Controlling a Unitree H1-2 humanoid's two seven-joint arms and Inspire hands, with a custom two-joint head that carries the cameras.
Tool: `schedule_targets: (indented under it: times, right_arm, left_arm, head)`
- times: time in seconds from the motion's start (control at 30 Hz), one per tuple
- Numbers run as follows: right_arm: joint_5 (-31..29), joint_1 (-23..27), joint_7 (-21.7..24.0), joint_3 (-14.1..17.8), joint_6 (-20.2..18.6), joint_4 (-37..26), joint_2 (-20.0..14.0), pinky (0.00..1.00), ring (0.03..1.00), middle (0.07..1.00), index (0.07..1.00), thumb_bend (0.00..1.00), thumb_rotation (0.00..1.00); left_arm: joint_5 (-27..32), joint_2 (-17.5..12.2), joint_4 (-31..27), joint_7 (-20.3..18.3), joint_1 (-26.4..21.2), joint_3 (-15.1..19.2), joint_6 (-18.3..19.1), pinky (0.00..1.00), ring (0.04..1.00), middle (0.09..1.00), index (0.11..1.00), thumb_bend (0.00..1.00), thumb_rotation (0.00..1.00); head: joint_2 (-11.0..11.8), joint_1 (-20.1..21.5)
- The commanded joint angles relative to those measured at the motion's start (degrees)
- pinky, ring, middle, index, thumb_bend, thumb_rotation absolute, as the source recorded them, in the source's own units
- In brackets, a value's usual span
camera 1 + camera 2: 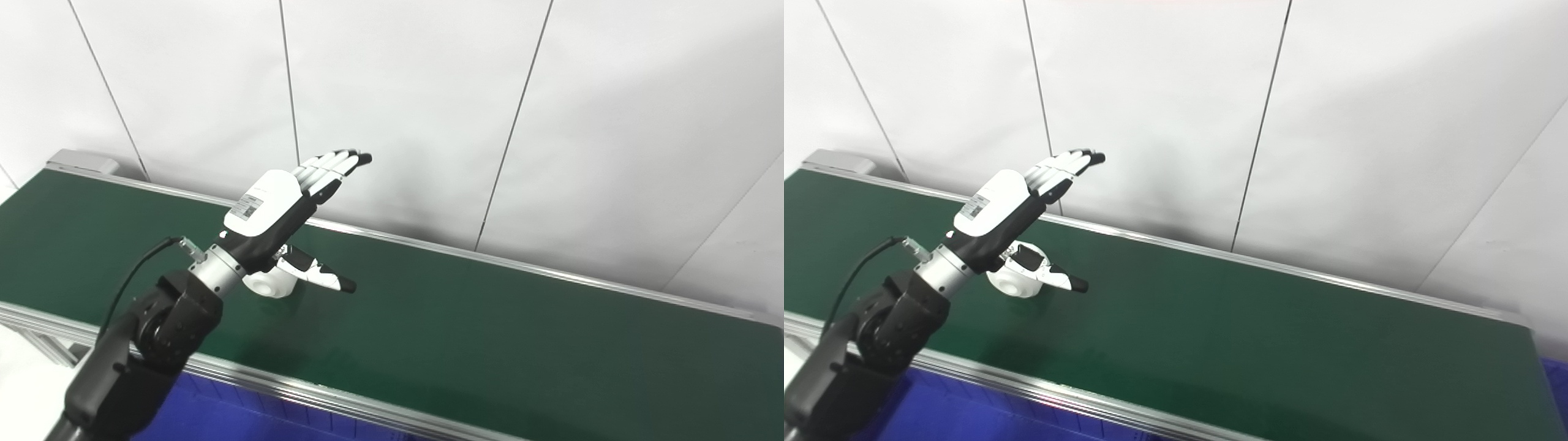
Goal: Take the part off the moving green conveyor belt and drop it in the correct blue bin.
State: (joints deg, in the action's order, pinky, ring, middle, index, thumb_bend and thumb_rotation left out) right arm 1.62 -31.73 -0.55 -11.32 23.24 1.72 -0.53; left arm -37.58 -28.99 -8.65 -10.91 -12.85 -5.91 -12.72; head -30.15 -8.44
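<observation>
My left hand (pixel 288 211) hovers over the green conveyor belt (pixel 490 331), open, its fingers stretched out flat toward the wall and its thumb pointing right. A white round part (pixel 269 283) with a hole in it lies on the belt directly under the palm, partly hidden by the thumb; it also shows in the right eye view (pixel 1013 283). The hand holds nothing and I cannot tell whether it touches the part. My right hand is not in view.
A blue bin (pixel 245 416) sits below the belt's near metal rail at the bottom left. Another blue bin corner (pixel 1557 380) shows past the belt's right end. A white panelled wall stands right behind the belt.
</observation>
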Motion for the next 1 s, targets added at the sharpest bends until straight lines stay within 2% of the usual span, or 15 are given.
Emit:
schedule_targets:
  times: [0.0,0.23,0.33,0.47,0.6,0.97]
  right_arm:
    - [-0.1,0.6,1.0,-0.4,1.9,-1.5,0.6,1.00,1.000,1.000,1.000,0.74,1.00]
    - [-0.2,0.7,1.0,-0.5,1.6,-1.6,0.8,1.00,1.000,0.997,1.000,0.75,1.00]
    - [-0.1,0.6,1.0,-0.6,1.6,-1.8,0.9,1.00,1.000,0.998,1.000,0.75,1.00]
    - [0.5,0.4,0.8,-0.8,1.7,-2.0,1.0,1.00,1.000,0.997,1.000,0.74,1.00]
    - [0.5,0.2,0.9,-0.9,1.9,-2.1,0.9,1.00,1.000,0.996,1.000,0.74,1.00]
    - [0.5,-0.4,0.9,-0.9,1.4,-2.9,0.7,1.00,0.999,0.990,1.000,0.73,1.00]
  left_arm:
    - [-2.1,-2.4,1.2,0.2,-3.7,-0.1,-0.9,0.91,0.935,0.952,0.955,1.00,0.29]
    - [-6.8,-4.4,8.3,-1.0,-7.9,-3.6,-1.0,0.93,0.950,0.955,0.950,1.00,0.29]
    - [-8.3,-4.8,10.5,-1.3,-9.0,-4.7,-0.6,0.95,0.958,0.958,0.965,1.00,0.35]
    - [-8.4,-4.2,14.5,-1.9,-10.1,-6.1,-0.3,0.95,0.961,0.959,0.961,1.00,0.33]
    - [-10.0,-3.9,18.0,-1.3,-10.8,-7.6,0.2,0.94,0.953,0.951,0.964,1.00,0.39]
    - [-13.5,-3.8,23.8,-1.6,-12.7,-11.4,2.9,0.94,0.943,0.949,0.968,1.00,0.42]
  head:
    - [0.0,0.0]
    - [-0.2,0.4]
    - [-0.3,0.5]
    - [-0.6,0.9]
    - [-0.8,1.0]
    - [-1.4,1.1]
